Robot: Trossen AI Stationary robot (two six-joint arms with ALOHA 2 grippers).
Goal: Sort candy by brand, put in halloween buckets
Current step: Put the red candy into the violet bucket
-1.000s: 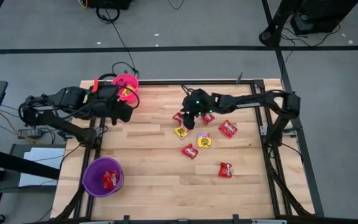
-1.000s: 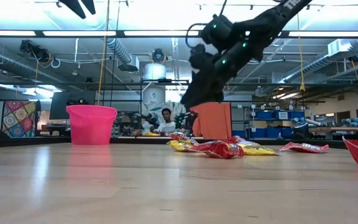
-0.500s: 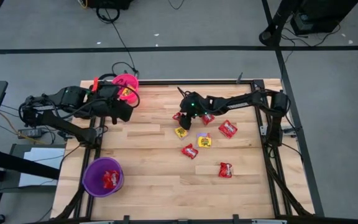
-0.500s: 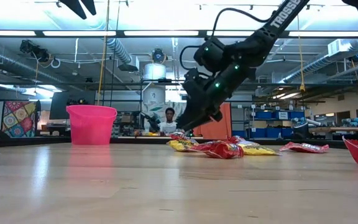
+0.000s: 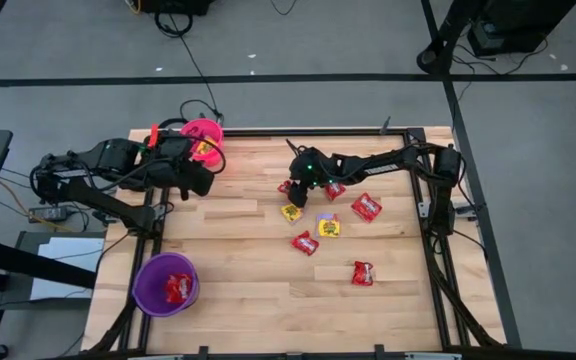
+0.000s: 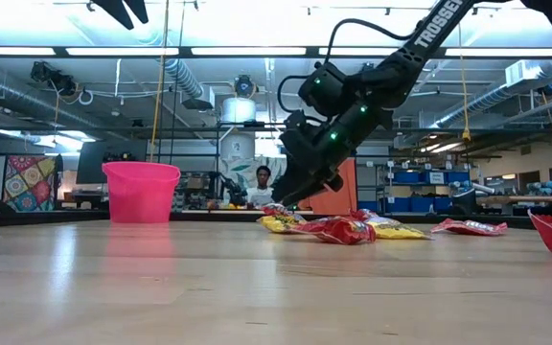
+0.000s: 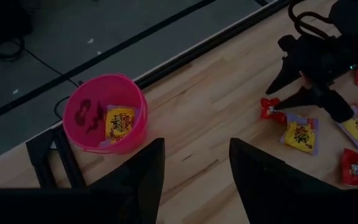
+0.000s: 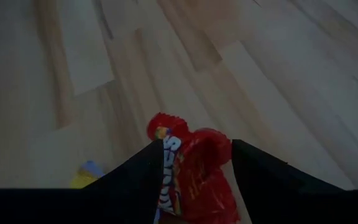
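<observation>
My right gripper (image 5: 289, 183) is open and low over the table's far middle. Its fingers stand on either side of a red candy packet (image 8: 191, 174) that lies flat on the wood. More candy, red (image 5: 366, 207) and yellow (image 5: 291, 212), lies loose just near of it. My left gripper (image 7: 194, 180) is open with nothing between its fingers, high above the table's far left beside the pink bucket (image 5: 203, 135). That bucket holds a yellow packet (image 7: 120, 122). The purple bucket (image 5: 165, 284) stands at the near left with red packets (image 5: 178, 288) inside. My right gripper comes slanting down from the table's right, one finger (image 8: 135, 180) on each side of the red packet's end (image 8: 166, 149). Whether the fingers touch the packet I cannot tell. The packet lies flat on the table.
Loose packets lie near the right gripper: red ones (image 5: 305, 242) (image 5: 363, 272) and a yellow one (image 5: 328, 226). Bare wood spreads across the table's middle left and near side. A person (image 6: 257, 187) sits in the room beyond the far edge.
My right gripper has come down toward the table and a little toward the left edge, ending low over the red packet. The candy and buckets lie as before.
</observation>
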